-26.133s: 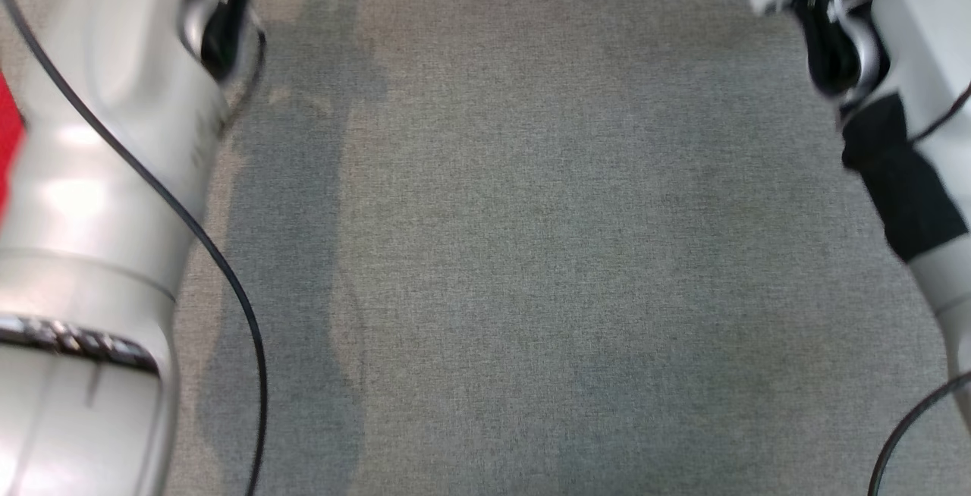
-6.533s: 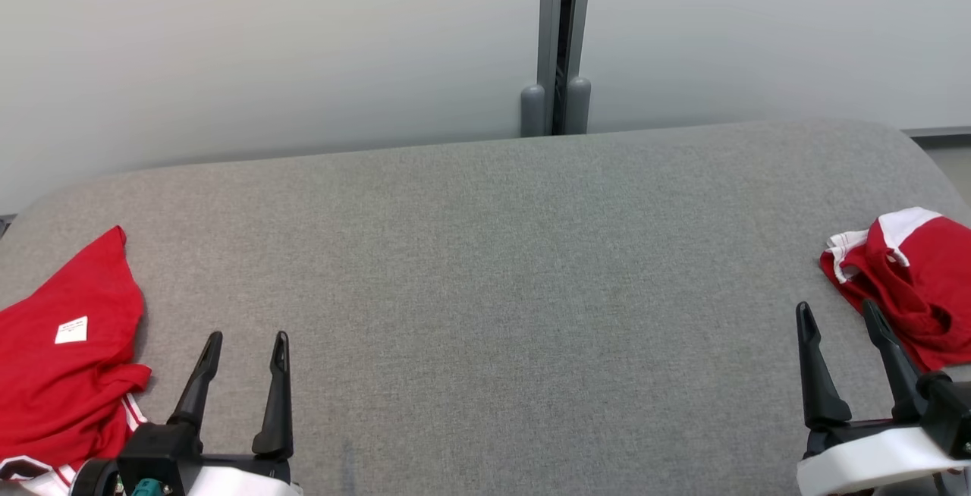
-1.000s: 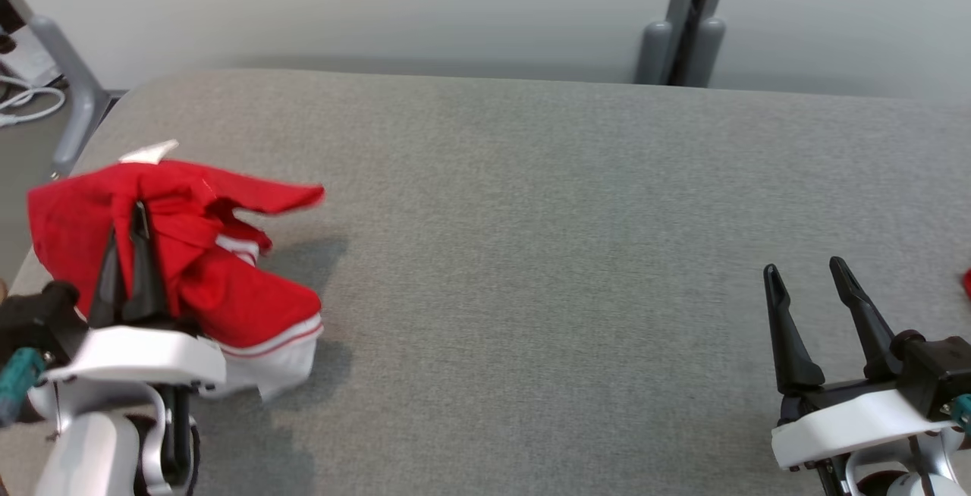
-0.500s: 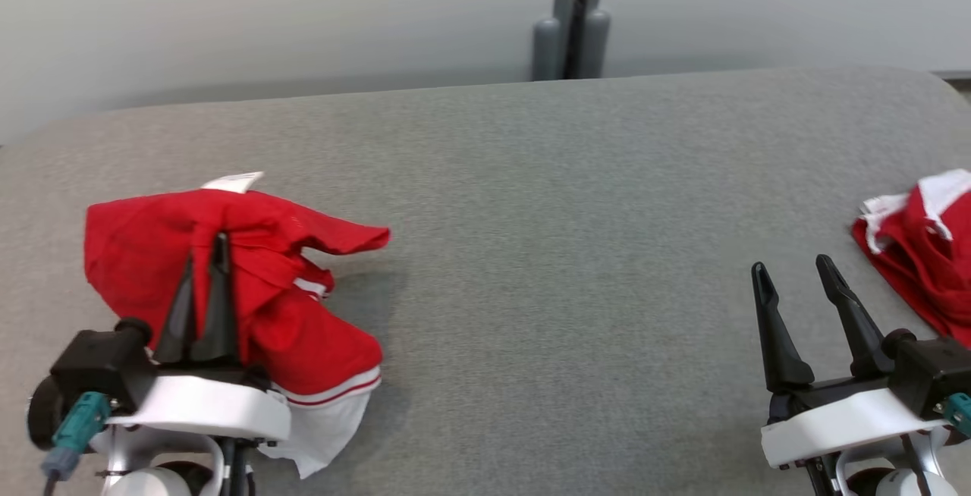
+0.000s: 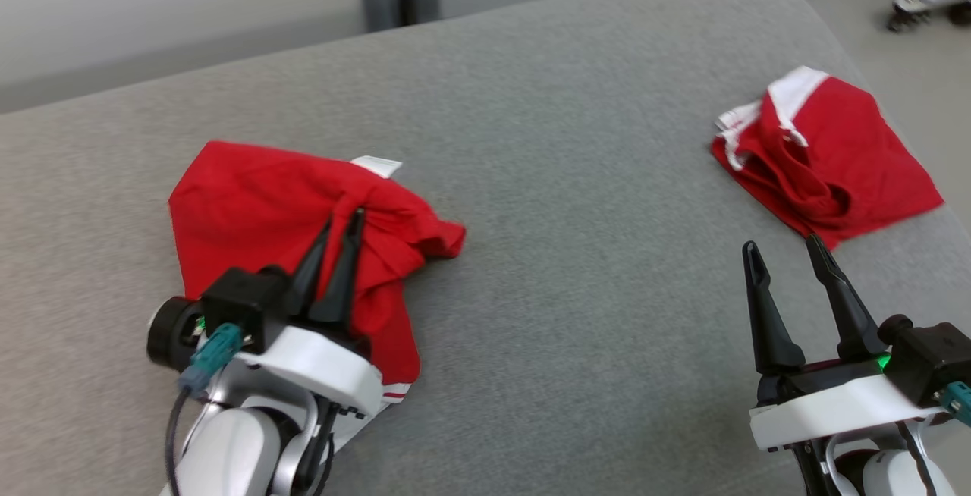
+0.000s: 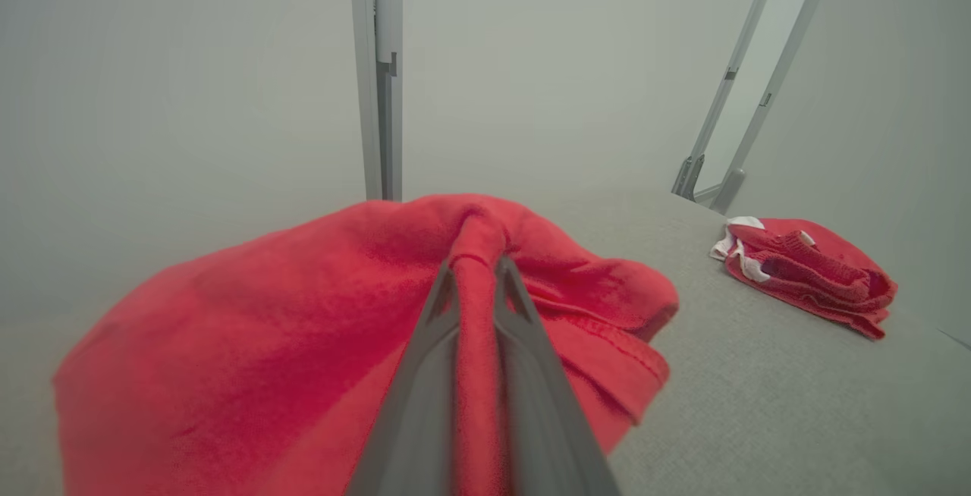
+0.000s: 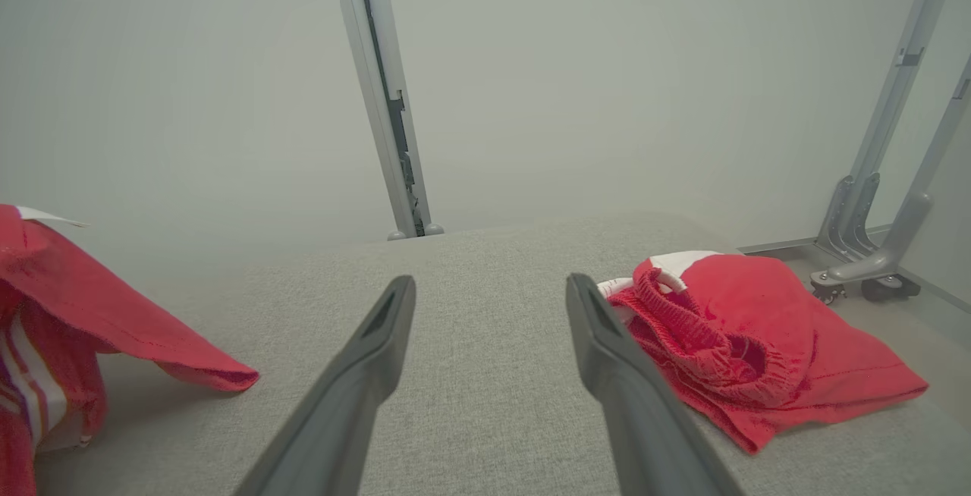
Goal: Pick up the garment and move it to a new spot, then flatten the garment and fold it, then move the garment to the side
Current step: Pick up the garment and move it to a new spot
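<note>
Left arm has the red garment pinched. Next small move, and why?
Probably carry it toward the bare middle of the grey surface and lower it there. The left jaws are shut on a bunched fold of the red garment, and a second garment occupies the right end.

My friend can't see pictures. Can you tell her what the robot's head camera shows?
The robot's left gripper is pinched shut on a crumpled red garment at the left of a grey fabric table. Its right gripper is open, near a second red-and-white garment.
</note>
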You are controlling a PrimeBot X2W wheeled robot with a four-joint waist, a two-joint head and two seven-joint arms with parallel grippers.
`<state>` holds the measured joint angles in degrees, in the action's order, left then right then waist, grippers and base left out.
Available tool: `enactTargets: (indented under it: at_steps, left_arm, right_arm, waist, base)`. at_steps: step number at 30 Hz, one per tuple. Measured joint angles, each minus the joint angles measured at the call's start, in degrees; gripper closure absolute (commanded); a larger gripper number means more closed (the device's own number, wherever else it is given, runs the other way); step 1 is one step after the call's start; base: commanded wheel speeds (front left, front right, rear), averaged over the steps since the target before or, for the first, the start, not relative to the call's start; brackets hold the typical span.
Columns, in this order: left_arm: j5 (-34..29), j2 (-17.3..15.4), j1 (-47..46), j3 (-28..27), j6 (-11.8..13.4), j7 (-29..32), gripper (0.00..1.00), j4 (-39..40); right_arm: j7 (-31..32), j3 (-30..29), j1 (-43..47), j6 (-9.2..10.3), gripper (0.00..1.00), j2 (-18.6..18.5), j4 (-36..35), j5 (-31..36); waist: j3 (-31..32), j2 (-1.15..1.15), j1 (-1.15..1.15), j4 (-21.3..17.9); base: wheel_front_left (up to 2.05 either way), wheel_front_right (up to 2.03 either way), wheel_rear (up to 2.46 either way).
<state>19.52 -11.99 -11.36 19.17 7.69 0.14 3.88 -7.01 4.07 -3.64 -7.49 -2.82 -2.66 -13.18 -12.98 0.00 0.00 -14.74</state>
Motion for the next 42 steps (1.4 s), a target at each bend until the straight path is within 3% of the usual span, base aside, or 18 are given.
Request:
enactTargets:
  at_steps: [7,13,14,16,22,30,42]
  left_arm:
    - [-1.4,1.5,-5.3,4.8,-3.3,1.1,1.0,-6.1]
    - [-1.5,2.3,-7.7,7.3,-5.2,2.1,1.0,-12.6]
    - [-1.5,2.5,-8.1,7.6,-5.7,2.2,0.96,-13.5]
    - [-1.3,3.0,-8.3,8.1,-6.1,1.9,0.0,-14.7]
    - [-0.7,4.0,-8.9,8.8,-7.6,-2.9,0.0,-14.0]
    - [1.1,3.4,-7.3,3.3,-4.5,-10.7,0.0,-9.4]
    - [1.8,-3.2,-1.5,-5.7,-0.8,-13.8,0.0,-5.5]
  right_arm:
    - [-2.4,0.8,-1.2,0.0,0.0,0.0,2.1,-1.8]
    - [-3.9,1.6,-2.0,0.0,0.0,0.0,3.8,-3.0]
    - [-4.2,1.6,-2.2,0.0,0.0,0.0,4.0,-3.2]
    - [-4.4,1.6,-2.5,0.0,0.0,0.0,4.5,-3.3]
    - [-4.5,0.8,-3.1,0.0,0.0,0.0,5.1,-2.1]
    - [-2.5,-1.3,-3.3,0.0,0.0,0.0,3.7,1.0]
    - [0.4,-2.4,-2.2,0.0,0.0,0.0,1.5,3.9]
  waist:
    - [-4.6,0.0,0.0,-6.2]
    - [-8.4,0.0,0.0,-9.3]
    - [-8.8,0.0,0.0,-9.5]
    - [-9.2,0.0,0.0,-9.4]
    - [-8.3,0.0,0.0,-6.3]
    - [-4.9,0.0,0.0,0.7]
    - [0.4,0.0,0.0,8.5]
  base:
    - [0.0,0.0,0.0]
    - [0.0,0.0,0.0]
    - [0.0,0.0,0.0]
    - [0.0,0.0,0.0]
    - [0.0,0.0,0.0]
    - [0.0,0.0,0.0]
    - [0.0,0.0,0.0]
